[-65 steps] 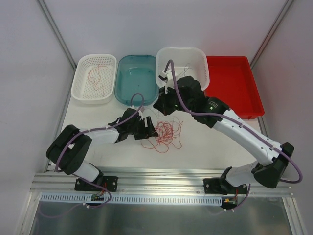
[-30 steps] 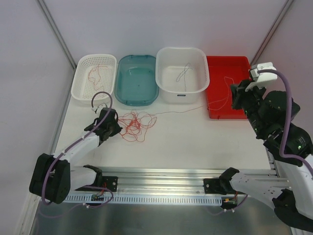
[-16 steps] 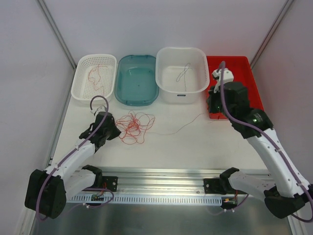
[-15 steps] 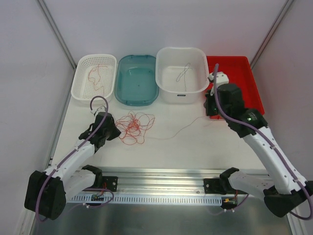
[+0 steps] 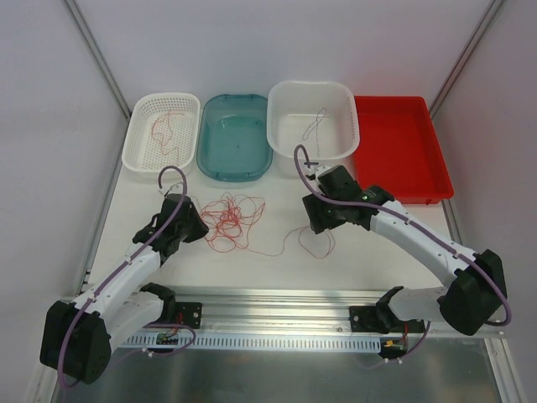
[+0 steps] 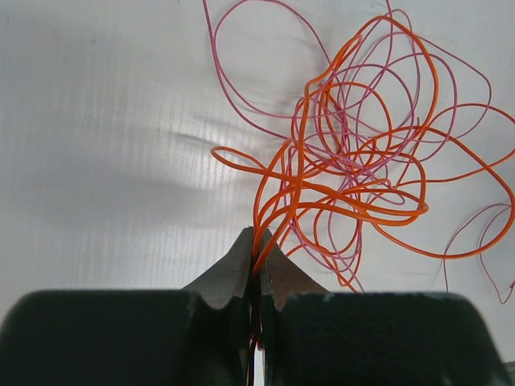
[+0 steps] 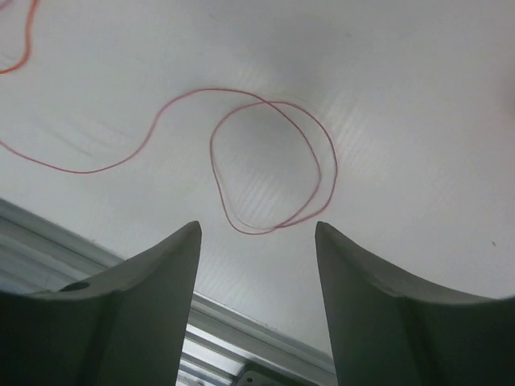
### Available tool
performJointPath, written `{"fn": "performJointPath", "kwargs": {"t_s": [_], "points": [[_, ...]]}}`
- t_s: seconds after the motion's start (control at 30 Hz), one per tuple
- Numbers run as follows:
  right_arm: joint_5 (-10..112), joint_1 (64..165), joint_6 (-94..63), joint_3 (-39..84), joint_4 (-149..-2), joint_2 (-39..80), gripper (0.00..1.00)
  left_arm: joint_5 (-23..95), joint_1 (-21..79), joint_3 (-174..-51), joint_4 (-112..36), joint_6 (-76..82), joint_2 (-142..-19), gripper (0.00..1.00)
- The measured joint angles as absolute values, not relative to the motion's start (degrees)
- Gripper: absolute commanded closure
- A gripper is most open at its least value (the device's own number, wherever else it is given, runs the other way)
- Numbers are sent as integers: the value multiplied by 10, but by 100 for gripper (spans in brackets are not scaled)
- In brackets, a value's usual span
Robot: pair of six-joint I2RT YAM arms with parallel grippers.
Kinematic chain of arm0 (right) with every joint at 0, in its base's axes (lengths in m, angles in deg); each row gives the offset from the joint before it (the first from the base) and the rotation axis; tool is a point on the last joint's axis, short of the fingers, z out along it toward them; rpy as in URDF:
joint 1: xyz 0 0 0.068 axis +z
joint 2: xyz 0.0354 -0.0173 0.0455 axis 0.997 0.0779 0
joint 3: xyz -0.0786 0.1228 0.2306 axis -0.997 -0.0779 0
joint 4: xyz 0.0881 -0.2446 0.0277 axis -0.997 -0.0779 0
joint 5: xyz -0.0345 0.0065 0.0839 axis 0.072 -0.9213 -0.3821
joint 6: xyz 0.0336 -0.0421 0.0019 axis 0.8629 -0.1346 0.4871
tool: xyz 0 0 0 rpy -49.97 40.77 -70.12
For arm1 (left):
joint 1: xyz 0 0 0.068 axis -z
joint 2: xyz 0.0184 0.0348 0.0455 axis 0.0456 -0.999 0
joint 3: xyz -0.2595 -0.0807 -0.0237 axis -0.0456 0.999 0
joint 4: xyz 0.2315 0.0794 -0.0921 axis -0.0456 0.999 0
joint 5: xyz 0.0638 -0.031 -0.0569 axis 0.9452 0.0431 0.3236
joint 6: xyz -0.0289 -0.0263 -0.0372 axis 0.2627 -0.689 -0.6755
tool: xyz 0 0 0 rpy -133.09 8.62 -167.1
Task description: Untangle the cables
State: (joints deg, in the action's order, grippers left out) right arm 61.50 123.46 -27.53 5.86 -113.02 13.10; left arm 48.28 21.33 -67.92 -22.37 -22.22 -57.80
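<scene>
The cables (image 5: 235, 220) are a loose tangle of thin orange and pink wires left of the table's middle. My left gripper (image 5: 198, 225) sits at the tangle's left edge, shut on a few orange strands (image 6: 278, 205) that run between its fingertips (image 6: 241, 261). One thin red cable (image 5: 289, 250) trails right from the tangle and ends in a loop (image 7: 273, 169) lying flat on the table. My right gripper (image 5: 314, 223) hovers over that loop, open, with nothing between its fingers (image 7: 165, 265).
Along the back stand a white mesh basket (image 5: 138, 155) with a red wire in it, a teal bin (image 5: 210, 164), a white tub (image 5: 281, 155) holding a pale wire, and a red tray (image 5: 436, 180). An aluminium rail (image 5: 277, 306) edges the table's front.
My right arm has swung left from the red tray to the table's middle and opened. The strand it pulled out now lies loose in a loop. The left gripper has shut on a few orange strands.
</scene>
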Motion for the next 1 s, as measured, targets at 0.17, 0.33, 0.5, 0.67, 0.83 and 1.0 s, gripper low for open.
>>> {"fn": "performJointPath", "kwargs": {"t_s": [0.17,0.33,0.5,0.67,0.83,1.0], "points": [[549,1285,-312,86,-1086,145,35,479,221,-679,-216,-220,-581,100],[422,1312,-345,103,-1029,209,35,479,222,-680,-214,-218,-581,100],[338,1339,-356,123,-986,317,37,479,222,-682,-212,-215,-581,100],[289,1365,-356,139,-961,391,51,479,222,-682,-205,-214,-581,100],[274,1375,-356,141,-943,416,73,479,222,-682,-204,-212,-581,100],[272,1375,-360,141,-936,419,99,480,222,-682,-204,-211,-581,100]]}}
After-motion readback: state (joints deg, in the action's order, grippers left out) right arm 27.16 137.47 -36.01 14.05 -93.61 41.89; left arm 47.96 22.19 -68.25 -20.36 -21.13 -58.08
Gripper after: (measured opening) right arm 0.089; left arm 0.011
